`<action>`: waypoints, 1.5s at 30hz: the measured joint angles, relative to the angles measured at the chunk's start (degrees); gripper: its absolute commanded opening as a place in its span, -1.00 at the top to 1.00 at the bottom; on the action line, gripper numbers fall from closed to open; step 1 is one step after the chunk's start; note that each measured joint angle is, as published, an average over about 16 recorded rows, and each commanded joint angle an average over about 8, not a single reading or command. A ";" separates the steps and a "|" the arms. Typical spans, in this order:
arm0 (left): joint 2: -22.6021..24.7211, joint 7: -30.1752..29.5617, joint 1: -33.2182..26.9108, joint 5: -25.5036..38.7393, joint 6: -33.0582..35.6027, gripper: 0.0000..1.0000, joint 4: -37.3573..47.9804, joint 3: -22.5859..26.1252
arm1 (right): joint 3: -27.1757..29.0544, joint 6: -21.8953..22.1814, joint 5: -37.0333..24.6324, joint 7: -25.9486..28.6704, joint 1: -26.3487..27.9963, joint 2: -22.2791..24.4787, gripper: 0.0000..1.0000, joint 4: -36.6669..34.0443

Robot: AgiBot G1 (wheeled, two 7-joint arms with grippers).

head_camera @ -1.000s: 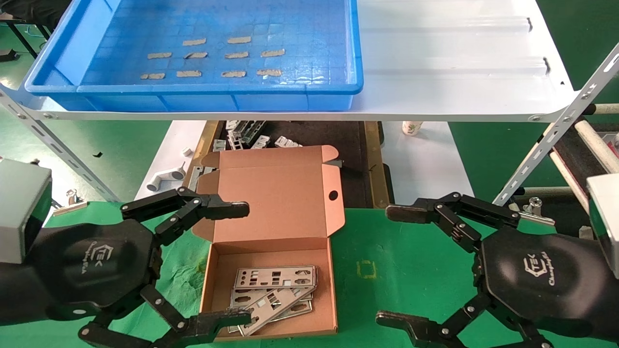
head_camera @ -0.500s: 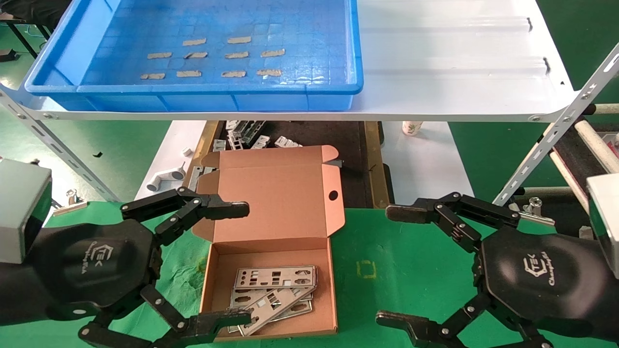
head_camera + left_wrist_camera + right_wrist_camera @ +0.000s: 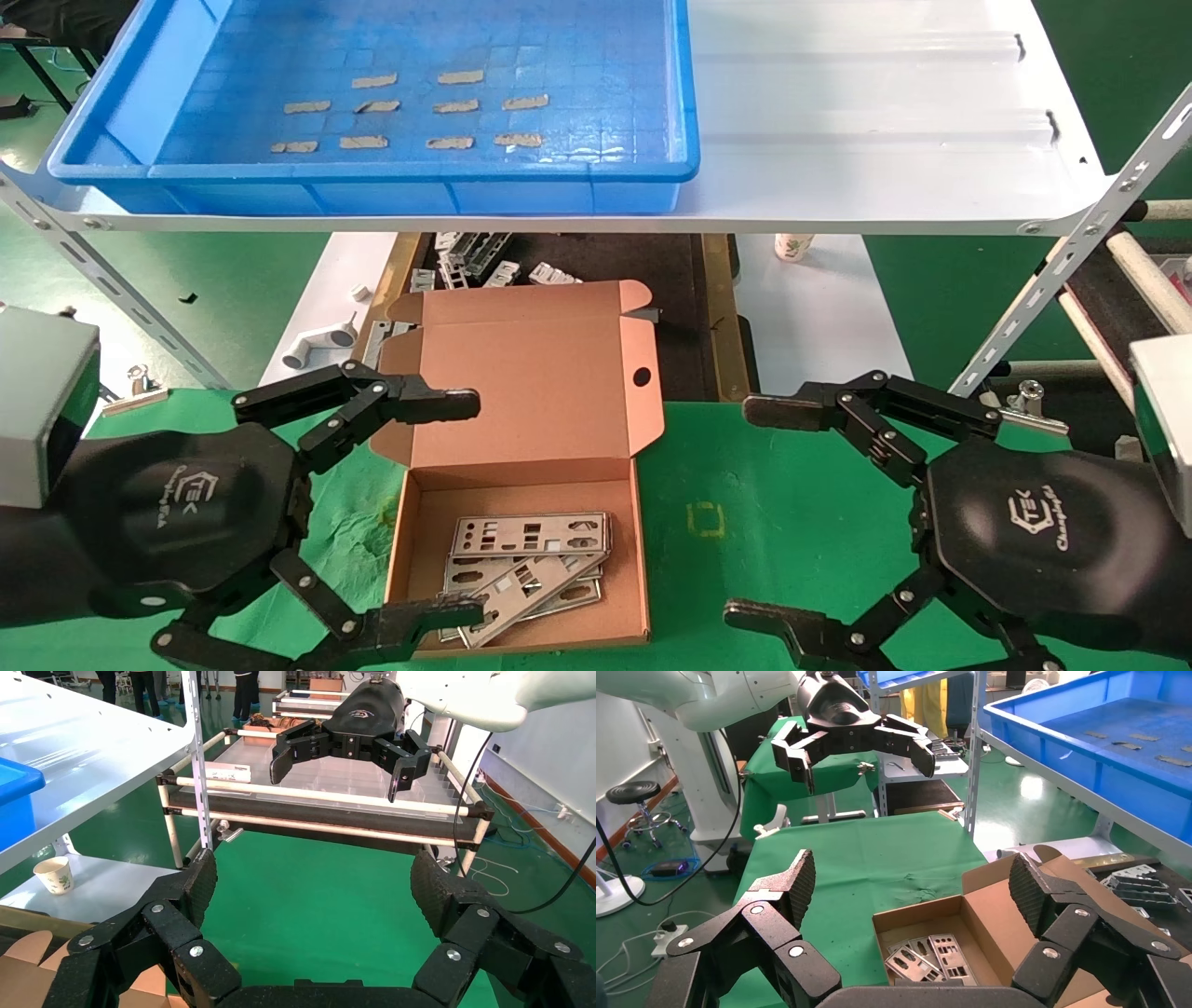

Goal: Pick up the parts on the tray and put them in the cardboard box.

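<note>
The cardboard box (image 3: 521,438) lies open on the green cloth, its lid folded back. Inside it rest several silver parts (image 3: 526,564), also seen in the right wrist view as overlapping plates (image 3: 926,957) within the box (image 3: 989,913). The blue tray (image 3: 391,172) on the white shelf holds only strips of tan tape. My left gripper (image 3: 466,508) hangs open at the box's left side with nothing between its fingers. My right gripper (image 3: 759,513) stands open over the cloth to the box's right, likewise holding nothing.
A white shelf (image 3: 885,121) on slotted metal posts (image 3: 1071,252) overhangs the far side. Below it lie small grey brackets (image 3: 484,261), a paper cup (image 3: 792,245) and a white fitting (image 3: 321,345). Green cloth (image 3: 745,522) stretches between the grippers.
</note>
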 measured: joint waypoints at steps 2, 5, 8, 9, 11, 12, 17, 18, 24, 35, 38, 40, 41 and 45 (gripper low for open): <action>0.00 0.00 0.00 0.00 0.00 -1.00 0.00 0.00 | 0.00 0.00 0.00 0.00 0.00 0.00 -1.00 0.00; 0.00 0.00 0.00 0.00 0.00 -1.00 0.00 0.00 | 0.00 0.00 0.00 0.00 0.00 0.00 -1.00 0.00; 0.00 0.00 0.00 0.00 0.00 -1.00 0.00 0.00 | 0.00 0.00 0.00 0.00 0.00 0.00 -1.00 0.00; 0.00 0.00 0.00 0.00 0.00 -1.00 0.00 0.00 | 0.00 0.00 0.00 0.00 0.00 0.00 -1.00 0.00; 0.00 0.00 0.00 0.00 0.00 -1.00 0.00 0.00 | 0.00 0.00 0.00 0.00 0.00 0.00 -1.00 0.00; 0.00 0.00 0.00 0.00 0.00 -1.00 0.00 0.00 | 0.00 0.00 0.00 0.00 0.00 0.00 -1.00 0.00; 0.00 0.00 0.00 0.00 0.00 -1.00 0.00 0.00 | 0.00 0.00 0.00 0.00 0.00 0.00 -1.00 0.00; 0.00 0.00 0.00 0.00 0.00 -1.00 0.00 0.00 | 0.00 0.00 0.00 0.00 0.00 0.00 -1.00 0.00; 0.00 0.00 0.00 0.00 0.00 -1.00 0.00 0.00 | 0.00 0.00 0.00 0.00 0.00 0.00 -1.00 0.00; 0.00 0.00 0.00 0.00 0.00 -1.00 0.00 0.00 | 0.00 0.00 0.00 0.00 0.00 0.00 -1.00 0.00; 0.00 0.00 0.00 0.00 0.00 -1.00 0.00 0.00 | 0.00 0.00 0.00 0.00 0.00 0.00 -1.00 0.00; 0.00 0.00 0.00 0.00 0.00 -1.00 0.00 0.00 | 0.00 0.00 0.00 0.00 0.00 0.00 -1.00 0.00; 0.00 0.00 0.00 0.00 0.00 -1.00 0.00 0.00 | 0.00 0.00 0.00 0.00 0.00 0.00 -1.00 0.00; 0.00 0.00 0.00 0.00 0.00 -1.00 0.00 0.00 | 0.00 0.00 0.00 0.00 0.00 0.00 -1.00 0.00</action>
